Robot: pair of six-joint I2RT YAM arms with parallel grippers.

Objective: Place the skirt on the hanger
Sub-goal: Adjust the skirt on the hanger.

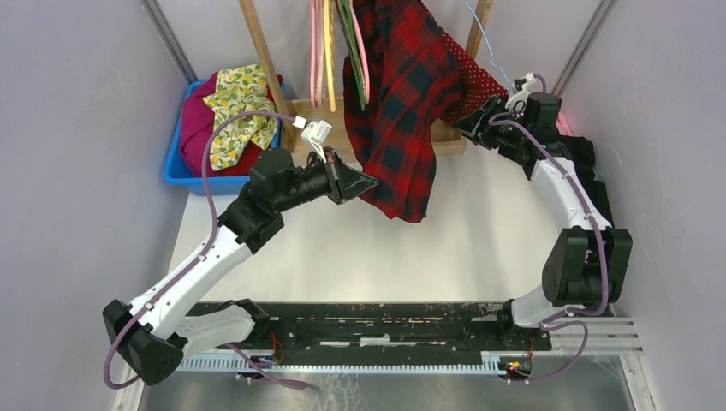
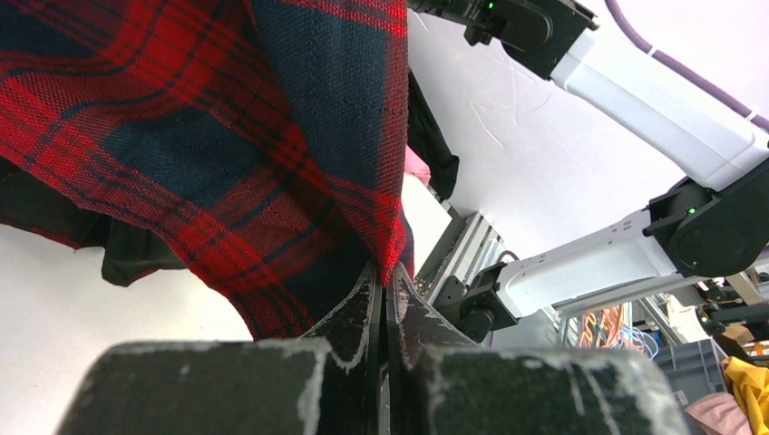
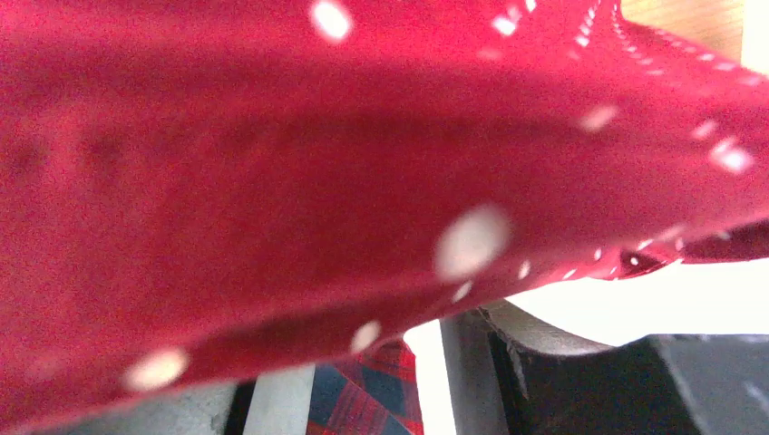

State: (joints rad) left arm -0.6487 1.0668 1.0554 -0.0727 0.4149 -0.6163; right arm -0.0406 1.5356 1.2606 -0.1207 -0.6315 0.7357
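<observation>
White counter runs up the middle of the overhead view between grey walls, and we see a blue bin at the upper left holding a magenta cloth with a lemon-print cloth on top. Along the top edge stands a wooden rack with pink hangers on it, and a red-and-black plaid garment hangs down at the top centre. The skirt sits at the upper right, just right of the plaid and partly behind it. The hanger shows as a thin pale line rising from the skirt to the top edge. The left tool points at the plaid's left edge. In its wrist view its fingers are pressed together with the plaid hem right at their tips, and we cannot tell whether any cloth is nipped. The right tool meets the skirt's lower edge. In its wrist view the dotted cloth lies blurred across the frame over the fingers, whose lower parts stand apart. We cannot tell whether they pinch it.
</observation>
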